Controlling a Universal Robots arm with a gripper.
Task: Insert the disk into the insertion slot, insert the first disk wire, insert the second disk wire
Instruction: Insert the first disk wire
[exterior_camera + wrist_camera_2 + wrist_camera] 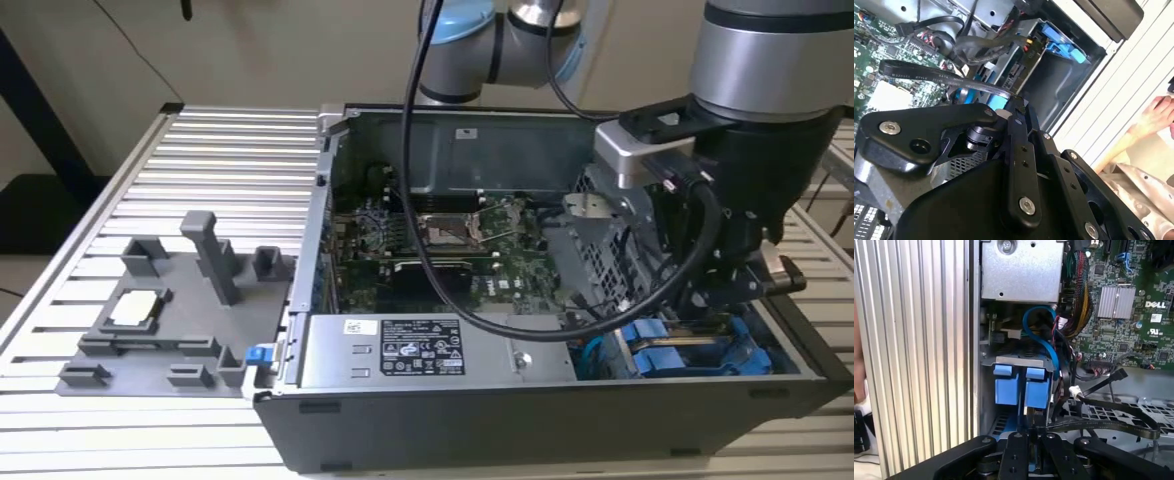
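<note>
The disk sits in the insertion slot [1019, 360] of the grey drive cage, with only its bright blue carrier [1019, 385] showing in the first wrist view. The carrier also shows in the second wrist view [1064, 47] and at the case's front right corner in the exterior view [667, 355]. My gripper [1033, 432] hangs just in front of the carrier, with its fingers [1013, 107] drawn together on the end of a flat black disk wire [1104, 424]. That wire [944, 77] trails off over the perforated cage wall [1114, 412]. A blue wire [1046, 340] loops behind the carrier.
The open computer case [534, 410] stands on a slatted metal table [227, 150]. A labelled power supply box [414, 350] lies along the case's front. A grey fixture [174, 310] sits at the exterior view's left. A person's hand [1159, 115] is beyond the case wall.
</note>
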